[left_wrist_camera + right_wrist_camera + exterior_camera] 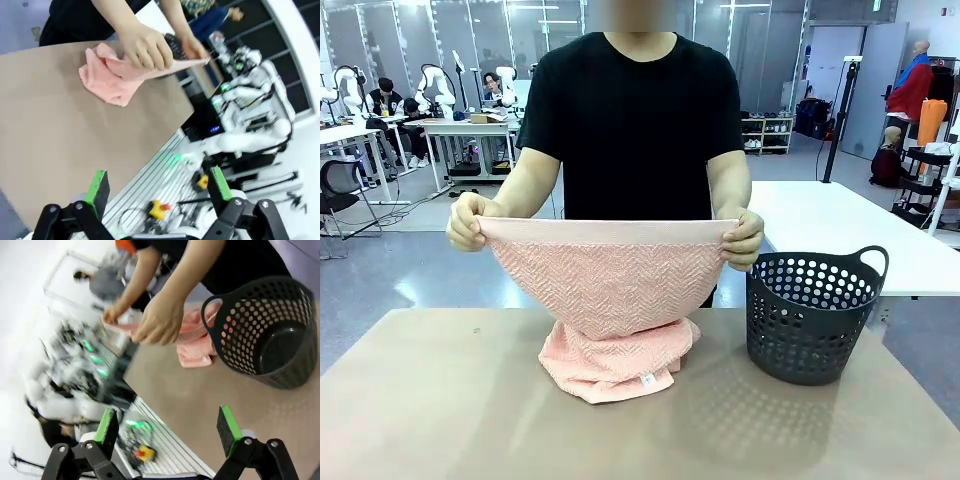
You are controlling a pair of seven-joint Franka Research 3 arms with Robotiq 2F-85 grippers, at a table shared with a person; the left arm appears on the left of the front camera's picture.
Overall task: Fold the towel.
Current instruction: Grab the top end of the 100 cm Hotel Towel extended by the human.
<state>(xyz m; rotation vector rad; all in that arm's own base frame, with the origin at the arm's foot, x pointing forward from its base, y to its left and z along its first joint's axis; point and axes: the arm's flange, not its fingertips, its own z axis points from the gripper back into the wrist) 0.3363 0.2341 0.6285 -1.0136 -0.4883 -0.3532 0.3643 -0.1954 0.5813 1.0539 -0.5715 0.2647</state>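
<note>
1. My left claw (159, 185) is hanging wide open near my side of the tan table (440, 400), gripping nothing. My right claw (167, 424) is doing the same, with its green pads spread and nothing between them.
2. The light salmon-pink terry towel with the herringbone weave (610, 290) is sitting at the far side of the table, well apart from both claws. The person across from me is pinching its top edge with both hands, stretching it taut in the air. The lower part is bunching in a heap on the table, small white tag (647, 379) facing me.
3. The dark grey perforated plastic basket (800, 330) is standing just beside that heap, on my right.
4. Handling-wise, I'm guessing it's light, soft and floppy, so it's going to sag wherever it's unsupported. The terry looks grippy, not slippery, and nothing about it is fragile.
5. I'm thinking the places to pinch are 2 corners along an edge, 1 per claw, not the bunched middle.
</note>
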